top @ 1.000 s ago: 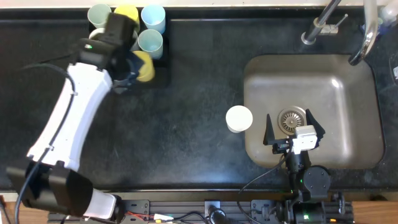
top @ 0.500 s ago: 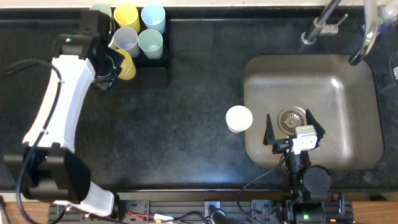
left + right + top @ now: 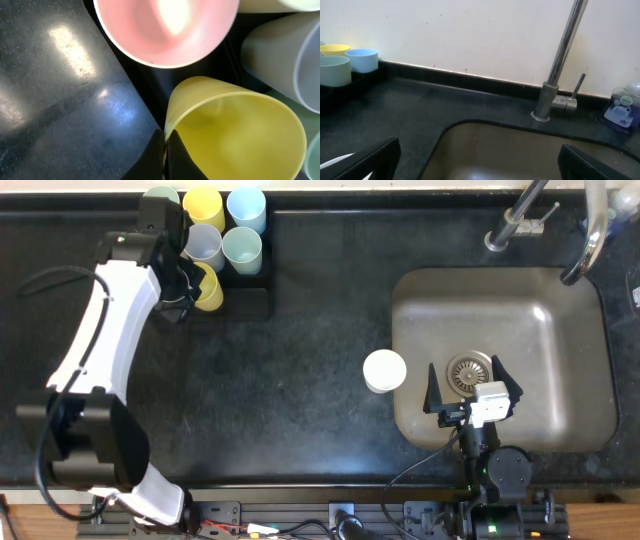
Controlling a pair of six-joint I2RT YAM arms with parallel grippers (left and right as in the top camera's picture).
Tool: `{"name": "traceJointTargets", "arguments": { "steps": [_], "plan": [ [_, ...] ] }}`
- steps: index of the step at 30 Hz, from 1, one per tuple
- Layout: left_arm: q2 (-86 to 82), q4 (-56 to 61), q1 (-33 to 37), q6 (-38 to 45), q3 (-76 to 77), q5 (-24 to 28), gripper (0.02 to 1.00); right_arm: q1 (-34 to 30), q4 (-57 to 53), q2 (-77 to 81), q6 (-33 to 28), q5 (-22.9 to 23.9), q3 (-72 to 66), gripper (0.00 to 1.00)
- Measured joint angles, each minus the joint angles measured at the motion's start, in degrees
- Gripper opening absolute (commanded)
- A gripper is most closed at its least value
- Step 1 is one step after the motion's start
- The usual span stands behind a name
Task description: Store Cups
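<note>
While the top view puts the left gripper (image 3: 190, 285) at the tray (image 3: 250, 300), its wrist view shows it pinching the rim of the yellow cup (image 3: 235, 135) beside a pink cup (image 3: 165, 30), and the right wrist view has the right gripper (image 3: 479, 152) spread wide over the sink (image 3: 470, 123).

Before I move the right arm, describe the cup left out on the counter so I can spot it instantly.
Find the steel sink at the right of the black countertop. Just outside its left rim sits a white cup. The other cups crowd the black rack at the far left corner; this one is plain white and sits alone.
</note>
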Motion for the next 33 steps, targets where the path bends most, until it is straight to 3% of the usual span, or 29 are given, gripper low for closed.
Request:
{"name": "traceJointTargets", "arguments": {
  "steps": [18,19,20,22,33],
  "plan": [
    [4.13,-0.07,0.00,0.02,0.00,-0.24,0.066,0.00,0.02,0.00,-0.02,0.00,0.00,0.998],
    [4.13,-0.07,0.00,0.02,0.00,-0.24,0.145,0.00,0.02,0.00,0.00,-0.02,0.00,0.996],
    [4.13,-0.07,0.00,0.13,0.00,-0.26,0.325,0.00,0.02,0.00,-0.02,0.00,0.00,0.998],
    [4.50,0.04,0.00,0.15,0.00,-0.31,1.000,0.00,0.04,0.00,0.02,0.00,0.00,0.996],
    [2.58,-0.87,0.00,0.07,-0.04,-1.11,0.998,0.00,0.00,0.00,0.00,0.00,0.00,0.998]
  ]
}}
